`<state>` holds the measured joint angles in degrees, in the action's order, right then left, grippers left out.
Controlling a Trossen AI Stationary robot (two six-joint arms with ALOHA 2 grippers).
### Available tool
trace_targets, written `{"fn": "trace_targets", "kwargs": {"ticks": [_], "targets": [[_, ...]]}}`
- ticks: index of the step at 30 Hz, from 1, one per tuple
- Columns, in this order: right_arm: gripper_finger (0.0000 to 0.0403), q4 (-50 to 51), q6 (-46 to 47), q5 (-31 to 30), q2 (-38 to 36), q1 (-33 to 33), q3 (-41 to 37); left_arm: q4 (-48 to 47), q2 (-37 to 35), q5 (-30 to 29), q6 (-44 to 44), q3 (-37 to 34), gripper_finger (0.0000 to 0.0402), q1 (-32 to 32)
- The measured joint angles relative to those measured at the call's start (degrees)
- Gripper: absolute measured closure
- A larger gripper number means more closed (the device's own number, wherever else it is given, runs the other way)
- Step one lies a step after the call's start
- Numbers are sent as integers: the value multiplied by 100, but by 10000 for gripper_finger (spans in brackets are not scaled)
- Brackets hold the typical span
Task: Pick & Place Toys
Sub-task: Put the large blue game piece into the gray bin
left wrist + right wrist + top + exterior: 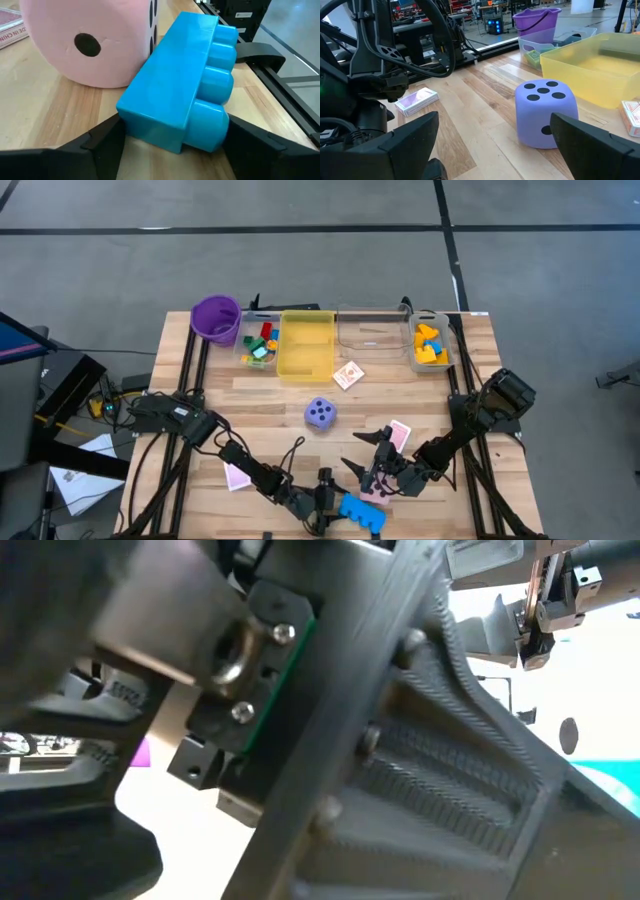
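Straddling the bright blue plastic building brick (177, 87), the left hand (170, 142) has its two dark fingers clamped on it, one on each side of the brick's near end. In the left wrist view the brick's long axis runs away from the hand, studs turned toward one finger, so the jaws sit across its short width: the relation the grip depends on. Just beyond the brick, touching or nearly touching its flat side, lies the pink foam die (92, 42) with black pips.

From above, the brick (361, 513) lies at the 6 o'clock edge of the wooden slatted desk (270, 395), the left hand (325, 505) reaching it from 9 o'clock. The right hand (372, 455) hovers just toward 12 o'clock of it, fingers wide apart and holding nothing, aimed at the purple foam die (546, 114) nearer the desk's centre. The left arm is plainly the one placed for the brick.

The overhead view gives what the wrist view cannot: the bins along the 12 o'clock edge, including the translucent yellow plastic bin (306, 345). The wrist view alone shows the finger-to-brick contact. The low view is blocked by arm hardware.
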<state>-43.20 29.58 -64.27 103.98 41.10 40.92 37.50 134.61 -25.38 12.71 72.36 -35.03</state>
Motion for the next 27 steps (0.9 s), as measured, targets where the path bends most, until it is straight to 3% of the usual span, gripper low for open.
{"fn": "trace_targets", "kwargs": {"ticks": [13, 20, 27], "targets": [[28, -72, 24, -30, -2, 89, -1, -228, -155, 33, -2, -13, 128, -55], [28, -639, -713, -177, -150, 233, 102, -1698, -1103, 10, 18, -11, 133, -57], [28, -652, -1330, -186, -684, 438, 156, -2579, -2008, -9, -26, -2, 134, -55]]}}
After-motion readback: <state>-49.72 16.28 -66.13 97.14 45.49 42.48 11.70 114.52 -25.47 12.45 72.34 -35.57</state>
